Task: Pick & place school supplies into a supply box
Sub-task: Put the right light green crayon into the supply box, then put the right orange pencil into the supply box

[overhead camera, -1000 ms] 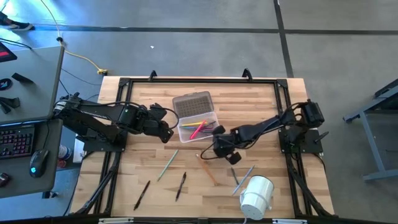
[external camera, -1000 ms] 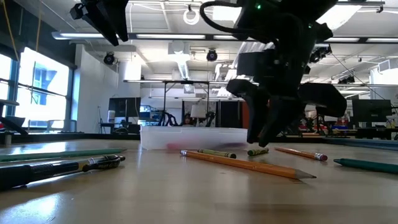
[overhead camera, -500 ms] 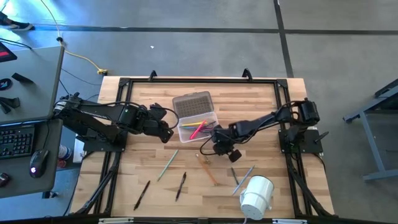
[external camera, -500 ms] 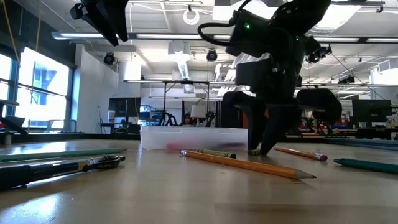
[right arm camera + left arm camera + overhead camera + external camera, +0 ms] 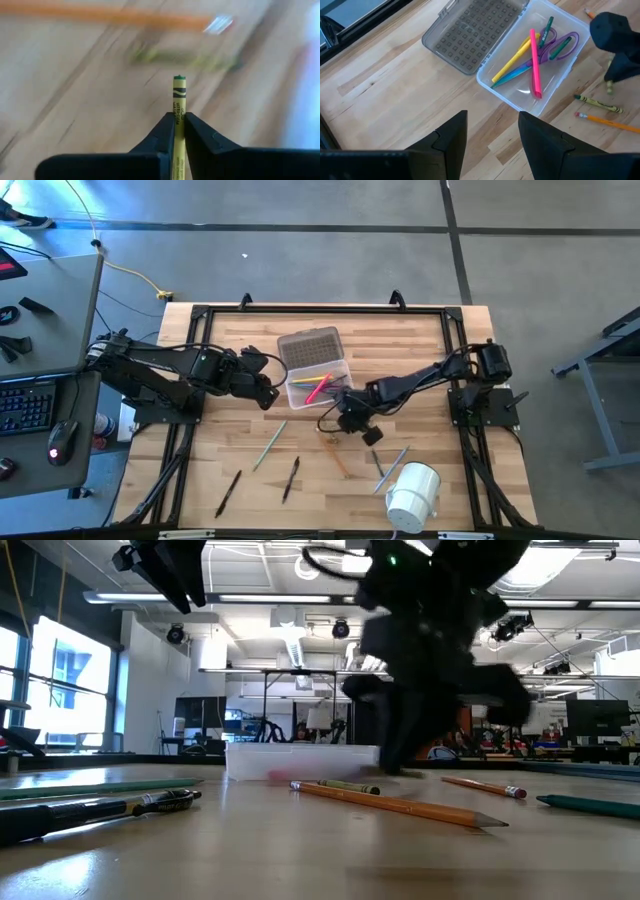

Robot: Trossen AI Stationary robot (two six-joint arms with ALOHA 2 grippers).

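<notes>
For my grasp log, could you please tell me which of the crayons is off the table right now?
The yellow-wrapped crayon pinched in the right gripper, beside the supply box. The other crayon lies flat on the wood.

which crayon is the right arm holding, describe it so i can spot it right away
Start at the clear supply box in the middle of the table; the right end effector sits just beside its near right corner. Pinched between its fingers is a yellow-green crayon with a black-printed wrapper and a green tip. Unlike the crayon and pencil lying flat nearby, it is gripped and stands out past the fingertips.
</notes>
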